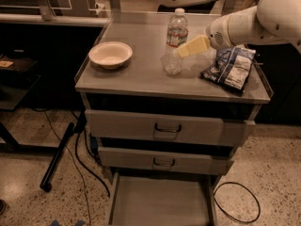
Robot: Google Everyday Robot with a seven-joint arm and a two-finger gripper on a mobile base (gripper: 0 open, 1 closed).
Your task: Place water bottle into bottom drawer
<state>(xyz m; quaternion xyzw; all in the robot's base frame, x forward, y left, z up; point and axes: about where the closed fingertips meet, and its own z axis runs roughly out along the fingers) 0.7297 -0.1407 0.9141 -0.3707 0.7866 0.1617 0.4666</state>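
gripper (pixel 181 52) beside water bottle (pixel 176 32), bottom drawer (pixel 160 202) open

A pale bowl (pixel 110 54) sits upright on the left of the grey worktop (pixel 141 76), well apart from a dark blue snack bag (pixel 230 68) lying flat by the right edge, just right of the gripper (pixel 183 51). Below are two grey drawer fronts (pixel 122 125) with dark loop handles. A black cable (pixel 256 202) loops on the speckled floor (pixel 282 173) at the right.
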